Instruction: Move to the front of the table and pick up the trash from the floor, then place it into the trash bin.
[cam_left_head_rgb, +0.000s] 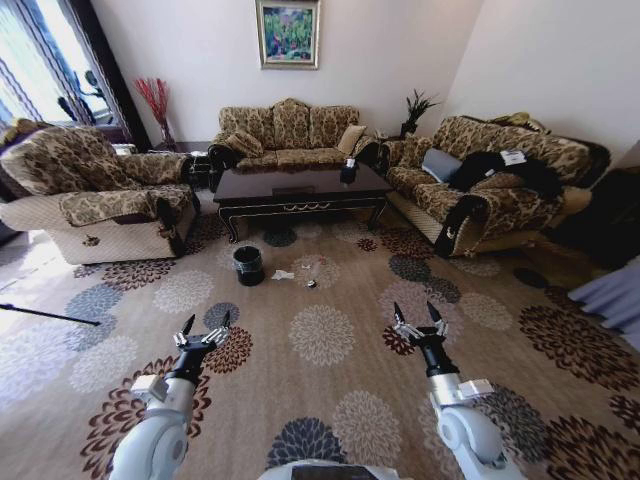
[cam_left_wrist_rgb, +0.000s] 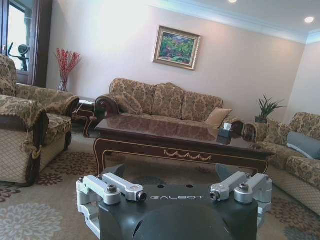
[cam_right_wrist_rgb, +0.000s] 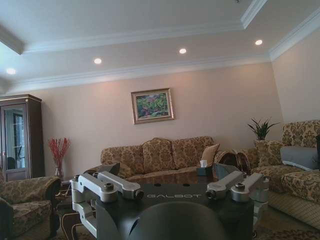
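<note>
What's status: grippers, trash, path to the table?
Left gripper and right gripper open, empty, held out over the floor. Trash on carpet beside the trash bin, before the table. Nothing between.

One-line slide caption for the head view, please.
Both grippers, left and right, open over the carpet, short of the trash and bin by the table.

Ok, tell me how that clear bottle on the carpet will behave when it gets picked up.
The bottle looks like thin clear plastic, so it is probably light and may dent under a squeeze. Its round body could roll away if nudged first. Both pincers, left and right, hang open well short of it.
</note>
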